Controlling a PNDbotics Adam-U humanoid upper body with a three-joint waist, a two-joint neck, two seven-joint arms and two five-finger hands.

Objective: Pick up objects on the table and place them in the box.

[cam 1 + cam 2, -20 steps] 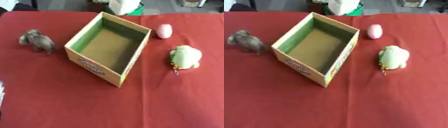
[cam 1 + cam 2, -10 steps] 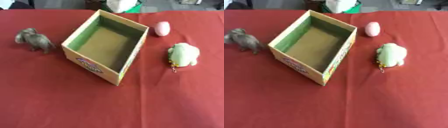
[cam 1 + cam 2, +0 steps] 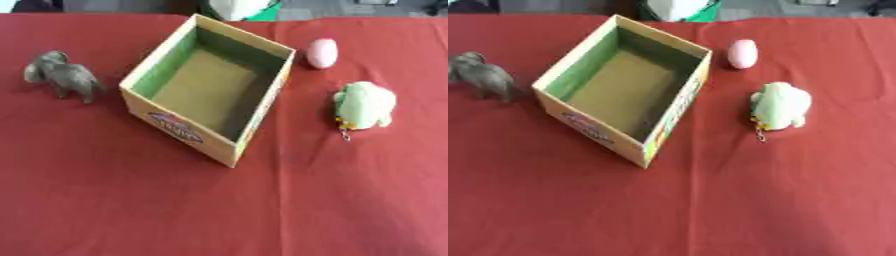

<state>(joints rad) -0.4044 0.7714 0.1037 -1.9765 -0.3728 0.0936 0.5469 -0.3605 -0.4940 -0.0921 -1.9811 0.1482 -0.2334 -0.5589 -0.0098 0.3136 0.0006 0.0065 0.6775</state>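
Note:
An open cardboard box (image 3: 181,134) with a green inner lining stands askew in the middle of the red table, and nothing lies inside it. A grey toy elephant (image 3: 63,75) stands to its left. A pink egg-shaped object (image 3: 321,52) lies beyond the box's far right corner. A pale green plush toy (image 3: 364,104) with a small chain lies to the right of the box. Neither of my hands shows in either view.
The red tablecloth (image 3: 219,210) covers the whole table. A white and green object (image 3: 238,7) sits past the far edge, behind the box.
The whole picture has shifted slightly, so the camera has moved. The box and the toys have not moved on the table.

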